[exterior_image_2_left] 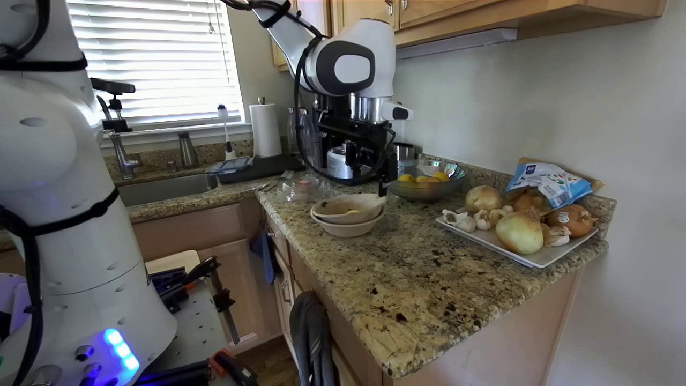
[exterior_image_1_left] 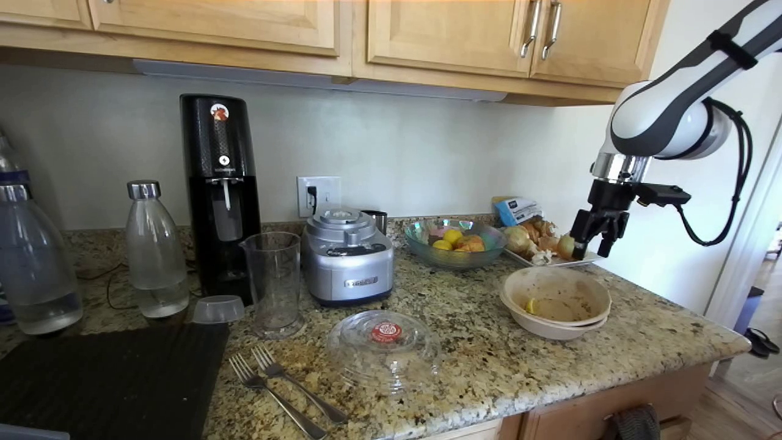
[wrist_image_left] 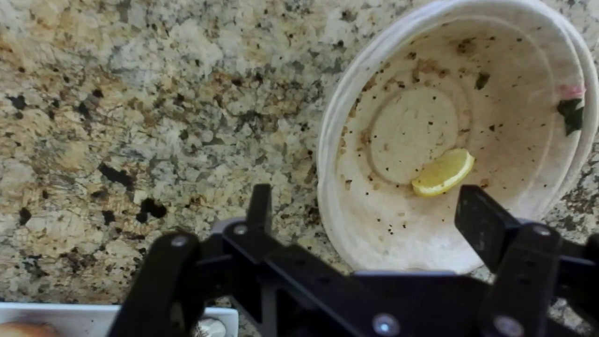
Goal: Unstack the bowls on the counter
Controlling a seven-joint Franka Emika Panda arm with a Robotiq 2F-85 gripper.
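Observation:
Two beige bowls sit stacked on the speckled granite counter (exterior_image_1_left: 470, 354). The upper bowl (exterior_image_1_left: 559, 293) (exterior_image_2_left: 351, 208) rests slightly tilted in the lower bowl (exterior_image_1_left: 550, 331) (exterior_image_2_left: 348, 229), whose inside is hidden. In the wrist view the upper bowl (wrist_image_left: 510, 126) holds a lemon wedge (wrist_image_left: 443, 172) and food bits; only a strip of the lower bowl's rim shows at the right. My gripper (exterior_image_1_left: 591, 252) is open and empty above the bowls, apart from them. In the wrist view the gripper (wrist_image_left: 369, 206) has one finger over the bowl's inside and the other over the counter beyond its rim.
A white tray (exterior_image_2_left: 528, 261) of onions and garlic and a glass fruit bowl (exterior_image_1_left: 455, 253) stand behind the bowls. A clear plastic lid (exterior_image_1_left: 385, 351), forks (exterior_image_1_left: 284, 391) and a food processor (exterior_image_1_left: 348, 263) stand on the bowls' far side. The counter's front edge (exterior_image_2_left: 321, 279) is close.

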